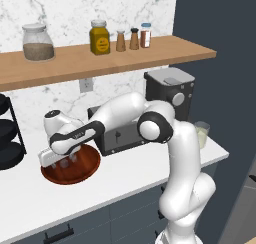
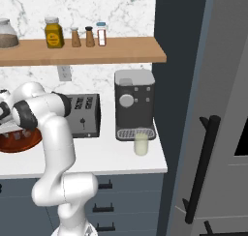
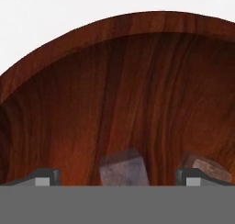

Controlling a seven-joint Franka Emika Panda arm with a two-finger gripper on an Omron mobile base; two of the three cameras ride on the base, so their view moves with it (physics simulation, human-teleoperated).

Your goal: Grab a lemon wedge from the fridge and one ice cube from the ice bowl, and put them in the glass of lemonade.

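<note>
The ice bowl [image 1: 82, 172], wide and reddish-brown, sits on the white counter left of the toaster; it also shows as the ice bowl [image 2: 19, 140]. My gripper [image 1: 64, 162] hangs just inside it, pointing down, open. In the hand view a greyish ice cube [image 3: 124, 169] lies on the bowl's floor [image 3: 137, 90] between my open gripper [image 3: 118, 178] finger tips, and a second cube [image 3: 207, 168] lies beside the right one. The glass of lemonade [image 1: 201, 134] [image 2: 141, 144] stands in front of the coffee machine. The fridge [image 2: 218, 85] rises at the right. The lemon wedge is out of view.
A dark toaster [image 1: 122, 138] and a coffee machine [image 1: 170, 90] stand between the bowl and the glass. A wooden shelf [image 1: 100, 60] with jars and shakers runs above. A black rack [image 1: 7, 138] stands at the far left. The fridge's long black handle [image 2: 201, 167] is near the counter's end.
</note>
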